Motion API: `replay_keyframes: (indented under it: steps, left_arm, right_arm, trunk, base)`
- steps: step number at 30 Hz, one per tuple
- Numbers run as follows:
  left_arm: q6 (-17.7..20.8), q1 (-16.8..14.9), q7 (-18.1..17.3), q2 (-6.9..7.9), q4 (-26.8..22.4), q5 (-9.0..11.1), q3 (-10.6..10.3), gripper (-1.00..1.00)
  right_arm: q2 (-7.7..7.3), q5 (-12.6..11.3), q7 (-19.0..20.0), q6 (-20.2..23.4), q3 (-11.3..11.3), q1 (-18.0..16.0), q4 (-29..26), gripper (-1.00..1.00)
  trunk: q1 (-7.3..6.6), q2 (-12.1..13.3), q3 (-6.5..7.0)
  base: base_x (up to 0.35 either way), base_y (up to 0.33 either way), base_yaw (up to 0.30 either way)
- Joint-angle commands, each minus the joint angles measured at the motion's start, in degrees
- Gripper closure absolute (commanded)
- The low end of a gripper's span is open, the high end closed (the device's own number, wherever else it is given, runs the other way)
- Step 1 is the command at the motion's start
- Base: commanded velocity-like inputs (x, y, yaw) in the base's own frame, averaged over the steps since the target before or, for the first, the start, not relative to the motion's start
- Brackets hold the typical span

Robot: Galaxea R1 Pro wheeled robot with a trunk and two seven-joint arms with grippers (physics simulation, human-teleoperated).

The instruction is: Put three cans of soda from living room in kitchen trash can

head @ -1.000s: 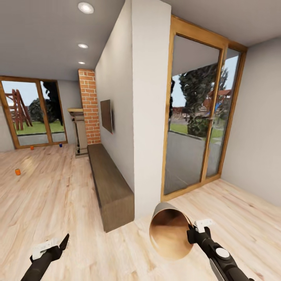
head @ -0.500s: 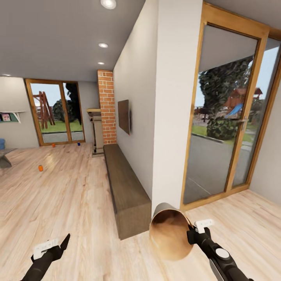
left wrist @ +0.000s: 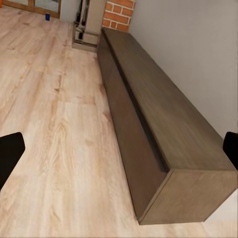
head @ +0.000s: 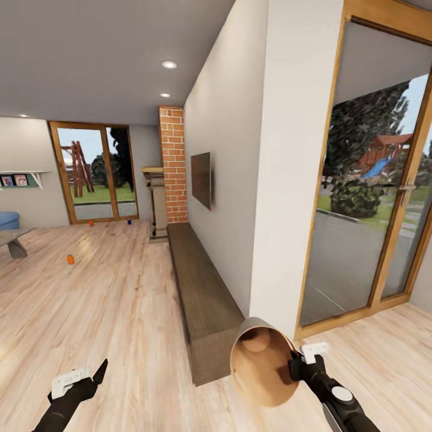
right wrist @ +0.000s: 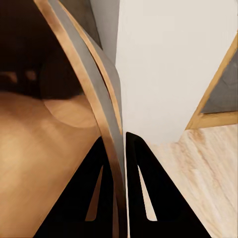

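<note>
The tash can (head: 264, 361) is tilted with its tan inside facing me, held low at the right. My right gripper (head: 297, 363) is shut on its rim; in the right wrist view the fingers (right wrist: 144, 168) pinch the tash can wall (right wrist: 101, 106). Far off on the living room floor stand an orange can of soda (head: 70, 259), a second orange one (head: 90, 222) and a blue one (head: 129, 221) by the glass doors. The blue can (left wrist: 47, 16) also shows in the left wrist view. My left gripper (head: 90, 375) hangs open and holds nothing.
A long low dark-wood cabinet (head: 201, 300) runs along the wall under the TV (head: 201, 180). A white wall end (head: 282, 180) and a glass door (head: 366, 210) stand close on the right. Brick chimney (head: 174, 162), fireplace (head: 157, 201), blue sofa (head: 7, 219) and a grey table (head: 15, 243) lie ahead.
The whole picture has shifted right and the wall has come closer, so the camera moved. More of the living room shows on the left. Both grippers keep their pose; the tash can stays held.
</note>
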Motion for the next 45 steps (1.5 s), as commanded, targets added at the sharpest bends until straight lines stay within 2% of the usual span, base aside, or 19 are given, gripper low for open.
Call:
replay_keyframes:
  steps: [1,12,17,22,45]
  left_arm:
    - [0.0,0.0,0.0,0.0,0.0,0.0,0.0,-1.0]
    - [0.0,0.0,0.0,0.0,0.1,0.0,0.0,-1.0]
    - [0.0,0.0,0.1,0.0,0.2,0.0,0.0,-1.0]
    - [0.1,0.0,0.1,0.0,0.2,0.0,0.0,-1.0]
    - [0.2,-0.1,0.0,0.0,2.0,0.0,0.0,-1.0]
  right_arm:
    - [0.01,-0.2,0.3,0.0,0.0,0.0,-0.1,1.0]
    - [0.14,0.0,-0.3,-0.1,0.5,0.0,0.1,1.0]
    - [0.18,-0.1,-4.3,-0.1,2.7,0.0,0.1,1.0]
    - [0.24,-0.2,-5.9,-0.1,4.1,0.0,0.1,1.0]
    - [0.27,-0.2,-6.2,-0.1,4.4,0.0,0.3,1.0]
  trunk:
    - [0.0,0.0,0.01]
    - [0.0,0.0,0.03]
    - [0.0,0.0,0.23]
    - [0.0,0.0,0.52]
    - [0.0,0.0,1.91]
  base:
    - [0.314,0.117,0.003]
    - [0.312,0.122,0.007]
    - [0.299,0.147,0.133]
    - [0.292,0.156,0.186]
    - [0.229,0.246,0.196]
